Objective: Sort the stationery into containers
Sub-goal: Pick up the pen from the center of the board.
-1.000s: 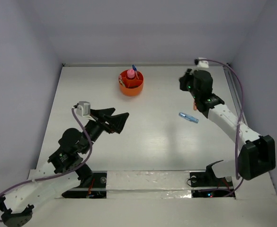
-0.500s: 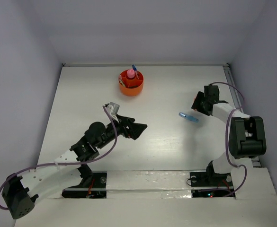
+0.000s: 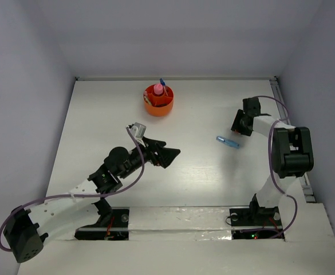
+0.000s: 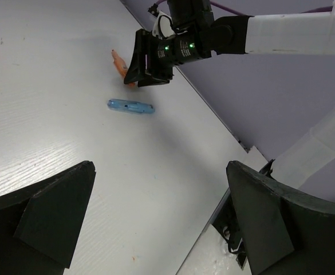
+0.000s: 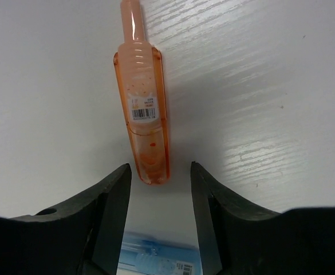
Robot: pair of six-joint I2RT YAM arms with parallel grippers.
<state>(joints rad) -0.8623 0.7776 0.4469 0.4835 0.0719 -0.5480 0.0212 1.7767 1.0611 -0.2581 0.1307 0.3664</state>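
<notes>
An orange-pink capsule-like tube (image 5: pixel 144 114) lies on the white table, its end just ahead of and between the open fingers of my right gripper (image 5: pixel 158 180). The gripper is low over the table at the right (image 3: pixel 236 126). A blue-and-white pen-like tube (image 3: pixel 228 142) lies just left of it and also shows in the right wrist view (image 5: pixel 156 258). My left gripper (image 3: pixel 173 157) is open and empty, hovering mid-table and facing the blue tube (image 4: pixel 131 106) and the orange piece (image 4: pixel 120 62). The round orange tub (image 3: pixel 158 102) at the back holds a pink piece (image 3: pixel 157 90). The scissors are out of view.
A blue item (image 3: pixel 162 82) sticks up from the tub's far rim. Grey walls close in the table on three sides. The right arm's purple cable (image 3: pixel 282 109) loops near the right wall. The arm bases stand along the near edge.
My right gripper has dropped from high at the back right down to the table by the orange-pink tube. My left arm has swung right and forward toward the middle.
</notes>
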